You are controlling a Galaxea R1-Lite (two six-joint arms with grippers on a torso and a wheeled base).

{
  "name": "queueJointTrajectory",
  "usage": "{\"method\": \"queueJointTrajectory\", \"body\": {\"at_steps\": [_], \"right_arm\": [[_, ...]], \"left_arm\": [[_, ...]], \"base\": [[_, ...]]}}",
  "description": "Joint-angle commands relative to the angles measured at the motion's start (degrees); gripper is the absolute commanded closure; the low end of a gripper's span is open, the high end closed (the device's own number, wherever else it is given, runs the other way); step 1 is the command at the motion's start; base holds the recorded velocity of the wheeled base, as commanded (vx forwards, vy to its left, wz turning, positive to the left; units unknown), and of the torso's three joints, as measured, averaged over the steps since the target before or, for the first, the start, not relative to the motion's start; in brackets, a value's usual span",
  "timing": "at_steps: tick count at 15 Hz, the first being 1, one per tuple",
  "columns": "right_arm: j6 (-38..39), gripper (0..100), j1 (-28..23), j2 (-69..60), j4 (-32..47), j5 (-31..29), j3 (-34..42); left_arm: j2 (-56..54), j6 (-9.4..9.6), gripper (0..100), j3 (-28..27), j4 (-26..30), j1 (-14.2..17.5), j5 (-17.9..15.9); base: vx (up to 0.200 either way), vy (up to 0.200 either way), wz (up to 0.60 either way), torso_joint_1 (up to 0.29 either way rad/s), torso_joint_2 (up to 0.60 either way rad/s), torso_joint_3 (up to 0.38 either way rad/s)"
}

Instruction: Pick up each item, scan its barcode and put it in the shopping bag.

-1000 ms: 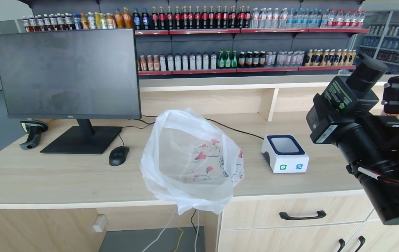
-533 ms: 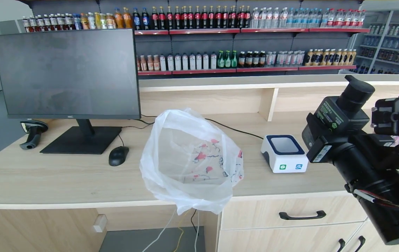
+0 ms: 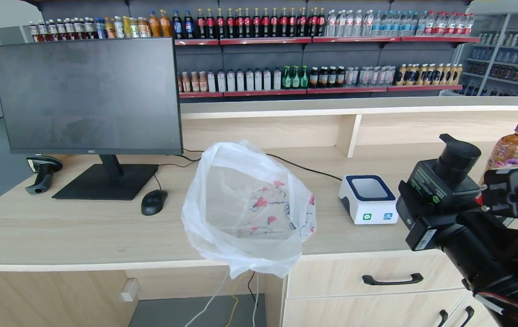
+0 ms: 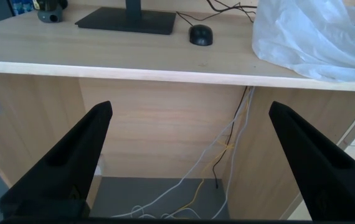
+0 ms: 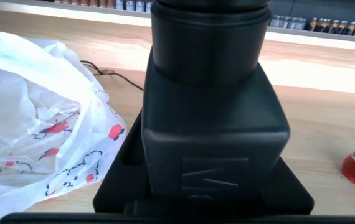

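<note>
A pale wood checkout counter point(image 3: 81, 236) carries a dark monitor point(image 3: 87, 95) on its flat stand at the far left, with a handheld scanner point(image 3: 42, 172) upright just left of it and a black mouse point(image 3: 154, 202) near the stand. A white shopping bag point(image 3: 247, 209) sags over the near edge at centre. Right of it sits a white desktop scanner point(image 3: 369, 199), its black cable point(image 3: 304, 169) running behind the bag. A purple-capped bottle point(image 3: 510, 150) stands far right.

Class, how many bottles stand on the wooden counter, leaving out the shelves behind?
1. The purple-capped bottle stands at the counter's right end, beyond the right arm; that arm may hide others.
</note>
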Motion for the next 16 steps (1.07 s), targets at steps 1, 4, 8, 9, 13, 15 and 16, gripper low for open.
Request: {"method": "queueJointTrajectory", "body": {"at_steps": [1, 4, 8, 9, 13, 15, 16], "right_arm": [[-0.48, 100, 0.18, 0.7, 0.2, -0.03, -1.01], [-1.18, 100, 0.18, 2.02, 1.61, -1.17, -2.15], [-0.83, 100, 0.26, 4.75, 1.17, -4.6, -3.56], [-0.74, 100, 0.26, 5.1, 1.08, -4.6, -3.64], [-0.39, 100, 0.26, 5.71, 1.0, -4.69, -3.91], [-0.12, 100, 0.26, 5.89, 1.0, -4.69, -4.35], [-0.12, 100, 0.26, 5.89, 1.0, -4.69, -5.49]], "left_arm": [[-0.02, 0.0, 0, 0.0, 0.0, 0.0, 0.02], [-0.02, 0.0, 0, 0.0, 0.0, 0.0, 0.02], [-0.02, 0.0, 0, 0.0, 0.0, 0.0, 0.02], [-0.02, 0.0, 0, 0.0, 0.0, 0.0, -0.06], [-0.02, 0.0, 0, 0.0, 0.0, 0.0, 0.02], [-0.02, 0.0, 0, 0.0, 0.0, 0.0, 0.02], [-0.02, 0.0, 0, 0.0, 0.0, 0.0, 0.02]], "base": [[0.0, 0.0, 0.0, 0.0, 0.0, 0.0], [0.0, 0.0, 0.0, 0.0, 0.0, 0.0], [0.0, 0.0, 0.0, 0.0, 0.0, 0.0], [0.0, 0.0, 0.0, 0.0, 0.0, 0.0], [0.0, 0.0, 0.45, -0.134, 0.31, 0.17], [0.0, 0.0, 0.3, -0.144, 0.35, 0.186], [0.0, 0.0, 0.0, -0.144, 0.37, 0.193]]}}
